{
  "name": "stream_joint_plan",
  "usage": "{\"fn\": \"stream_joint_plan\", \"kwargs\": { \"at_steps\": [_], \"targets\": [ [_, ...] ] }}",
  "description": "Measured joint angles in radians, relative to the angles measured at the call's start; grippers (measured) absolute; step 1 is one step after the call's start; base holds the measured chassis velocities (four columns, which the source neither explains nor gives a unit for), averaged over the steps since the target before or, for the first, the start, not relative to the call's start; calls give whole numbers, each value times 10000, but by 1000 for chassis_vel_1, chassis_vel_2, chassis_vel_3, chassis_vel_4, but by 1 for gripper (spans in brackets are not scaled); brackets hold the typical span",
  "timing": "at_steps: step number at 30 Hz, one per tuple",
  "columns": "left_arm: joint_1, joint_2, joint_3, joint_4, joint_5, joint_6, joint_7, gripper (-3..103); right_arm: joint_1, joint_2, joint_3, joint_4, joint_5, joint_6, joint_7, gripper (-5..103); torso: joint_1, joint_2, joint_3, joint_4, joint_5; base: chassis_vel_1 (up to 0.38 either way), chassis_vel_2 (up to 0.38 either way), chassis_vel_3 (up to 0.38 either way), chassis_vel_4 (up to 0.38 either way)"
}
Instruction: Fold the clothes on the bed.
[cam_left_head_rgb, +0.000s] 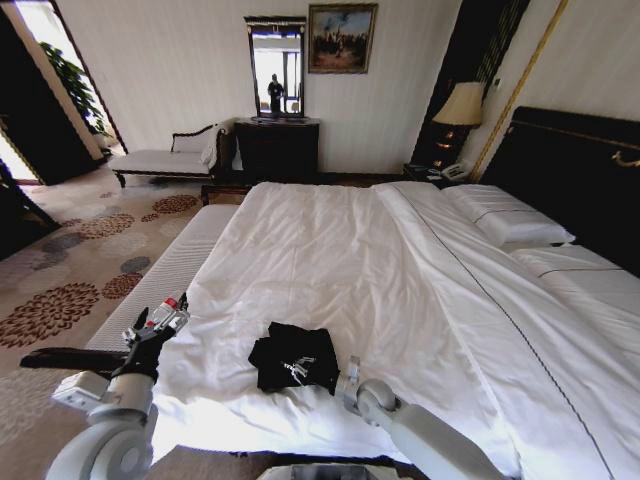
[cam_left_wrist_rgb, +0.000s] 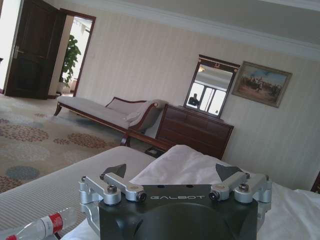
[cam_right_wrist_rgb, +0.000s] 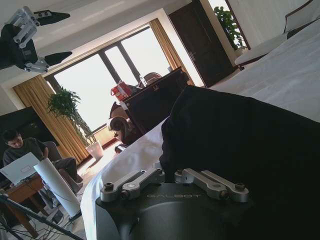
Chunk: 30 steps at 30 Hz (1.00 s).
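At the left, the left hand (cam_left_head_rgb: 160, 322) is raised above the bed's near left corner, over the edge of the white-cushioned bench (cam_left_head_rgb: 170, 275) that runs along the foot of the bed; its fingers stand wide apart and hold nothing, and it is well clear of the garment. A clear plastic bottle with a red label (cam_left_wrist_rgb: 42, 227) lies low beside it in the left wrist view.

Toward the middle, the black T-shirt (cam_left_head_rgb: 293, 357) lies on the bed (cam_left_head_rgb: 400, 260) close to its near edge, already gathered into a compact, roughly square bundle. It looks partly folded, with uneven edges.

Reaching in from the right, the right hand (cam_left_head_rgb: 340, 380) is low, its fingers over the middle of the shirt. In the right wrist view its fingers (cam_right_wrist_rgb: 212, 181) are drawn together with the black cloth pressed right against them; it appears to be pinching the shirt's edge, though the fingertips themselves are buried in fabric.

To do this fold cleanly, I would judge that the right hand should keep a firm pinch on one layer of hem only, lift just enough to clear the sheet, and carry the edge straight across the bundle so it lands square, without dragging the white linen along.
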<state>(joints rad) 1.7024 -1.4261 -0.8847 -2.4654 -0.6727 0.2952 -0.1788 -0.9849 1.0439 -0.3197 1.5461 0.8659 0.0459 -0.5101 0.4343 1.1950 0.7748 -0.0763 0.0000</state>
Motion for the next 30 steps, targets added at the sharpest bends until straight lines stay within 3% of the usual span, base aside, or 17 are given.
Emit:
{"fn": "stream_joint_plan", "kwargs": {
  "at_steps": [15,18,21,22,26,28,29,30],
  "targets": [
    [22,-59,28,101,10,-1,-11,100,62,169,-287,-163,-169,76,155,1,0,0,0,-1,0,0,0,0,0],
    [29,-78,51,136,55,-3,-12,100,3,170,-297,166,-46,203,392,12,0,0,0,0,0,0,0,0,0],
    [28,-87,67,170,101,-5,-12,100,-12,99,-290,464,66,538,157,17,0,0,-1,0,1,0,0,0,0],
    [25,-89,76,192,136,-6,-14,100,-12,24,-268,635,140,684,-109,27,0,1,-1,0,0,0,0,0,0],
    [24,-91,93,235,234,-10,-18,100,-1,-77,-180,851,479,774,-285,38,0,0,0,-1,0,0,0,0,0],
    [31,-90,102,244,265,-12,-21,100,65,-12,-135,828,753,737,62,49,0,0,-1,-3,-2,0,0,0,0],
    [36,-89,104,244,269,-12,-21,100,103,38,-130,789,825,701,242,49,0,1,-1,-3,0,0,0,0,0],
    [52,-83,103,244,275,-15,-26,100,221,213,-157,641,982,607,788,54,0,0,-1,-2,-1,0,0,0,0]
  ]
}}
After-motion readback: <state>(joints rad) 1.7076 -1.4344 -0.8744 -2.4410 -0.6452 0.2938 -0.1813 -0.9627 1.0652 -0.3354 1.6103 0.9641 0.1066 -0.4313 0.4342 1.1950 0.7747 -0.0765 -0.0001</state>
